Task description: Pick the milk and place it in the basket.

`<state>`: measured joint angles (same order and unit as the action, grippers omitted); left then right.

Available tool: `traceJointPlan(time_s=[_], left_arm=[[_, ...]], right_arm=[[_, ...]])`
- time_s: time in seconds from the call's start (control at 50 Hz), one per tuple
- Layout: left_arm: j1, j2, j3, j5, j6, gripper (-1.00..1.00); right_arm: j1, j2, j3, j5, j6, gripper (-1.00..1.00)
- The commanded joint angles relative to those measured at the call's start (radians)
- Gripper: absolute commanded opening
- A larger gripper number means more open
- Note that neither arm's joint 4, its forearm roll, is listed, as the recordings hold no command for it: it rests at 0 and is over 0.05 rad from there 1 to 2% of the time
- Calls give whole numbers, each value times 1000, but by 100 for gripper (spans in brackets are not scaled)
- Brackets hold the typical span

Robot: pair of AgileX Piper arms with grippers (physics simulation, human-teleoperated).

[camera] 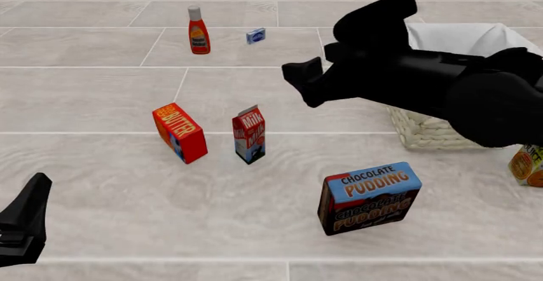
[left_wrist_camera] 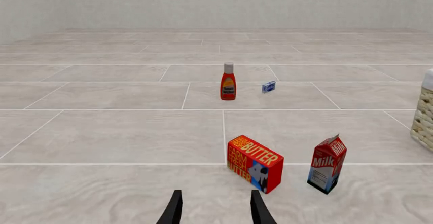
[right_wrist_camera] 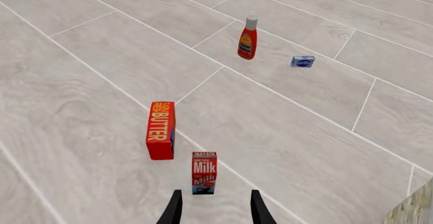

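The milk, a red and white carton with a blue base, stands upright on the floor between the butter box and the pudding box; it also shows as the milk and the milk. The woven basket with white lining sits at the right, mostly hidden behind my right arm. My right gripper hangs open above and to the right of the milk; in its wrist view the right gripper points down at the carton, nothing between its fingers. My left gripper is low at the near left, and the left gripper is open and empty.
A red-orange butter box stands just left of the milk. A chocolate pudding box lies nearer, to the right. A ketchup bottle and a small blue-white packet sit far back. An orange item peeks in at the right edge.
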<state>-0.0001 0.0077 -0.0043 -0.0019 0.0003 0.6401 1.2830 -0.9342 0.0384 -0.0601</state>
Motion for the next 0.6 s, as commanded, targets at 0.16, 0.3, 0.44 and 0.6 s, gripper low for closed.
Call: traceJointPlan(time_s=[0.16, 0.3, 0.44, 0.6], left_arm=[[0, 0, 0, 0, 0, 100], [0, 0, 0, 0, 0, 100], [0, 0, 0, 0, 0, 100], [0, 0, 0, 0, 0, 100]], right_arm=[[6, 198, -106, -21, 39, 100], [13, 257, -129, -40, 57, 100], [31, 480, -292, -40, 93, 100], [30, 522, -304, -54, 103, 100]])
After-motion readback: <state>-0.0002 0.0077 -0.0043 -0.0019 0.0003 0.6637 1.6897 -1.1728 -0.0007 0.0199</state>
